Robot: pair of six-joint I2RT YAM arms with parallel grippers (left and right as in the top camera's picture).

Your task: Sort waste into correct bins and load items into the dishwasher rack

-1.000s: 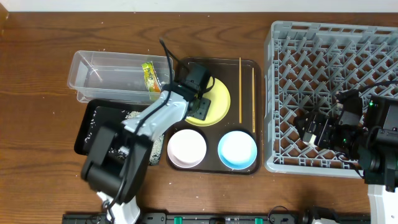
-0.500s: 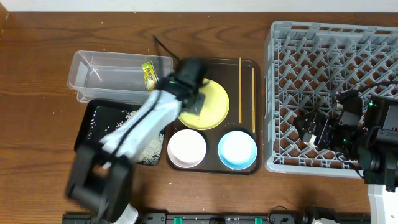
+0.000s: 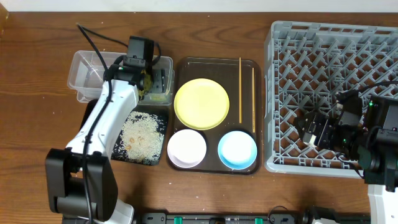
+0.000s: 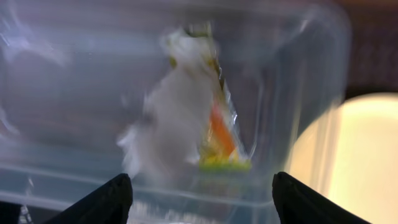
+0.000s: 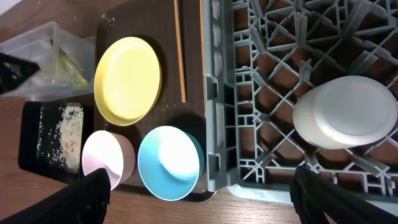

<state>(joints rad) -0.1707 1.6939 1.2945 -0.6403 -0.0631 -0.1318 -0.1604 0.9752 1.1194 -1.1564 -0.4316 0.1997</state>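
Observation:
My left gripper [image 3: 157, 79] [image 4: 200, 186] is open over the right end of the clear tub [image 3: 84, 70]. In the blurred left wrist view, the white tissue [image 4: 169, 124] and the green-yellow wrapper [image 4: 219, 134] lie in the tub below the fingers. The black tray [image 3: 102, 149] holds rice scraps [image 3: 142, 132]. The yellow plate [image 3: 202, 103], white bowl [image 3: 186, 148], blue bowl [image 3: 237, 150] and two chopsticks [image 3: 240, 90] sit on the brown serving tray [image 3: 214, 167]. My right gripper [image 3: 313, 130] [image 5: 202, 186] is open and empty over the grey rack [image 3: 329, 56].
A white round upturned dish [image 5: 345, 112] sits in the rack in the right wrist view. The left arm stretches over the black tray's left part. The serving tray lies between the bins and the rack.
The left arm swung from the yellow plate leftward to the clear tub, and the plate is now bare. The rice on the black tray is uncovered. The right arm has not moved.

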